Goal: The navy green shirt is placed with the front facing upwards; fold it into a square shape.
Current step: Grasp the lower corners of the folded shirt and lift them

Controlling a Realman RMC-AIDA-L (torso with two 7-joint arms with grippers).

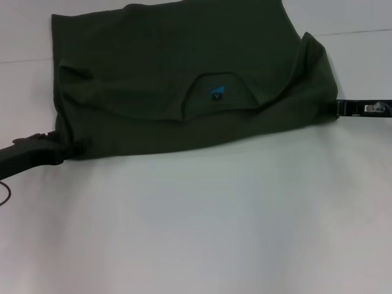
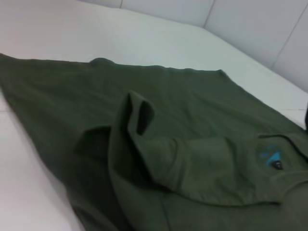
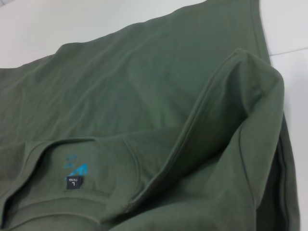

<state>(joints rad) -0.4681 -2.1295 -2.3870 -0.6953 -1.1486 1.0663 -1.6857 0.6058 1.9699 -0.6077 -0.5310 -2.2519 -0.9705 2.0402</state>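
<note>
The navy green shirt [image 1: 184, 79] lies across the far half of the white table, folded over on itself. Its collar opening, with a blue print and a small black label [image 1: 216, 93], faces up near the middle. A sleeve fold stands up as a hump at the right [image 1: 312, 55]. My left gripper [image 1: 68, 149] is at the shirt's near left corner, touching the cloth. At the near right corner, my right gripper [image 1: 339, 109] is against the edge. The collar label [image 3: 73, 182] shows in the right wrist view, and the folded sleeve [image 2: 139, 115] in the left wrist view.
The white table [image 1: 202, 226] stretches bare from the shirt's near edge to the front. Seams in the table surface [image 1: 361, 32] run behind the shirt. A white wall [image 2: 260, 24] rises past the table's far side in the left wrist view.
</note>
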